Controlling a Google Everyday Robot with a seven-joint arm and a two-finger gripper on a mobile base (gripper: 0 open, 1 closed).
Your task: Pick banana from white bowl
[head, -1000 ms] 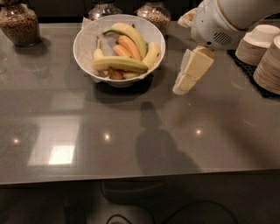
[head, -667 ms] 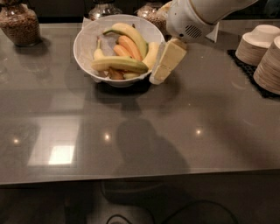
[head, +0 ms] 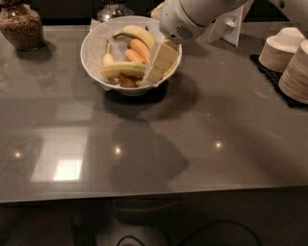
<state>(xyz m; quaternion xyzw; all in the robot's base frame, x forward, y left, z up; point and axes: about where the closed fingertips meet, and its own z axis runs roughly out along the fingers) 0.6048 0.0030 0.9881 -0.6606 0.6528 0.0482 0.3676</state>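
Note:
The white bowl (head: 94, 41) stands at the back of the grey table, lined with white paper. The banana (head: 122, 70), long, nearly straight and pale greenish yellow, lies across the bowl's front. A more curved banana (head: 138, 33) lies at the back and orange fruits (head: 138, 50) in the middle. My gripper (head: 150, 76) hangs from the white arm (head: 185, 19) and reaches down-left above the bowl's right side. Its tip is above the right end of the banana. It does not touch the banana.
A jar of brown grains (head: 20, 26) stands at the back left and a glass jar (head: 113, 9) behind the bowl. Stacks of small beige bowls (head: 288, 57) sit on a black mat at the right. A white stand (head: 226, 28) is behind the arm.
The arm has swung left, from the table right of the bowl to over the bowl's right side, and the gripper tip now hangs above the bowl.

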